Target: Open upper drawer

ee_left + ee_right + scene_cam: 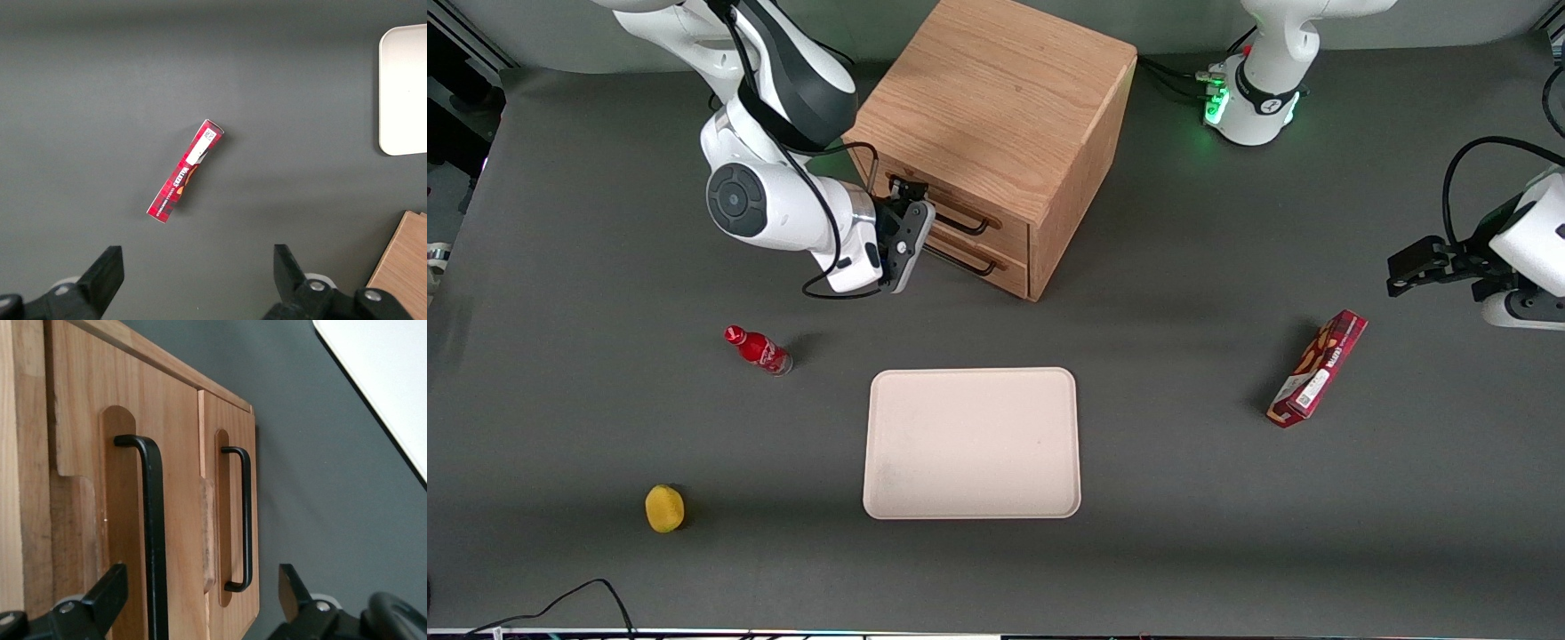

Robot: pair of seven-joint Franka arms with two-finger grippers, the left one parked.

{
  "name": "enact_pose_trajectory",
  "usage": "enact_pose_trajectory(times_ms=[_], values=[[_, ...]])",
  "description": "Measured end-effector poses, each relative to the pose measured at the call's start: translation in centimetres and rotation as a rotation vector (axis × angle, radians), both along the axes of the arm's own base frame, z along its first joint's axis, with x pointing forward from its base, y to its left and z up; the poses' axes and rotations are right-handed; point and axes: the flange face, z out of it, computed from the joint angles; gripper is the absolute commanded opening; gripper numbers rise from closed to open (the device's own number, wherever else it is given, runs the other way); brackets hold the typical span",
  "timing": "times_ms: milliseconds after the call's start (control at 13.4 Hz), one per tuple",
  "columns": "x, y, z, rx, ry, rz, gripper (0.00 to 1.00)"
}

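The oak cabinet (996, 98) stands on the table away from the front camera. Its upper drawer (947, 209) is shut, with a thin black bar handle (963, 220); the bottom drawer (969, 258) lies under it with its own handle. My right gripper (910, 191) is open, right in front of the upper drawer at the working arm's end of its handle. In the right wrist view the upper drawer's handle (155, 533) runs between the spread fingers (110, 593) of the gripper (200, 600), untouched. The bottom drawer's handle (245, 520) shows beside it.
A cream tray (971, 442) lies nearer the front camera than the cabinet. A red bottle (758, 349) and a yellow fruit (664, 508) lie toward the working arm's end. A red snack box (1318, 368) lies toward the parked arm's end and shows in the left wrist view (185, 170).
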Motion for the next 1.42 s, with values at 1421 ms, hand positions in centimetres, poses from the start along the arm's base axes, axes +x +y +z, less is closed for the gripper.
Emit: enact_pose_trajectory(times_ms=[1421], values=[[5.9,-3.0,-3.8,-0.048,-0.124,-0.066,1.0]])
